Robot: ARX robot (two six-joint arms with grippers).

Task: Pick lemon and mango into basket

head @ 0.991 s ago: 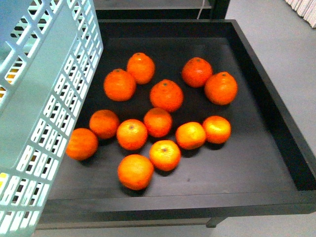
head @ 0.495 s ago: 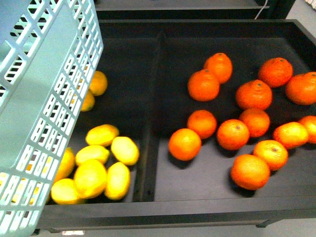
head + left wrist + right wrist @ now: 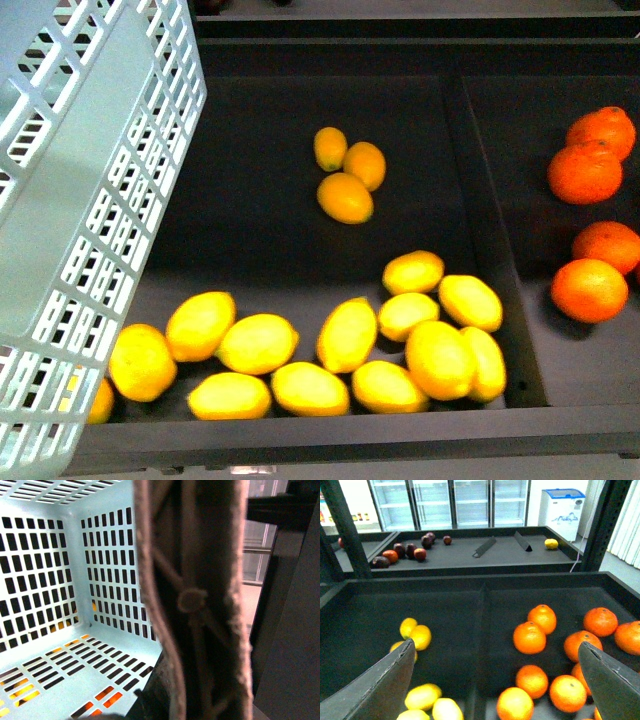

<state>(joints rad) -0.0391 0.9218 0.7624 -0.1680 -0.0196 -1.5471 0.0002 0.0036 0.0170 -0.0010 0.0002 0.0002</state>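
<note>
Lemons (image 3: 345, 335), glossy, oval and nub-ended, lie heaped at 6 o'clock in the matte black tray (image 3: 400, 435). Rounder oranges (image 3: 590, 290) sit at 3 o'clock, past a divider (image 3: 492, 250). Mint lattice basket (image 3: 90, 200) hangs at 9 o'clock. Only the left wrist view shows its frayed brown handle (image 3: 200, 580), and whether the left claw is clamped I cannot tell. Right gripper (image 3: 496, 645) fingers stand apart, empty.

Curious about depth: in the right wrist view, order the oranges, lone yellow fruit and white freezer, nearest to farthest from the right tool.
1. Oranges, right side, just ahead of the right tool.
2. Lone yellow fruit, behind them, rear shelf.
3. White freezer, farthest back.
</note>
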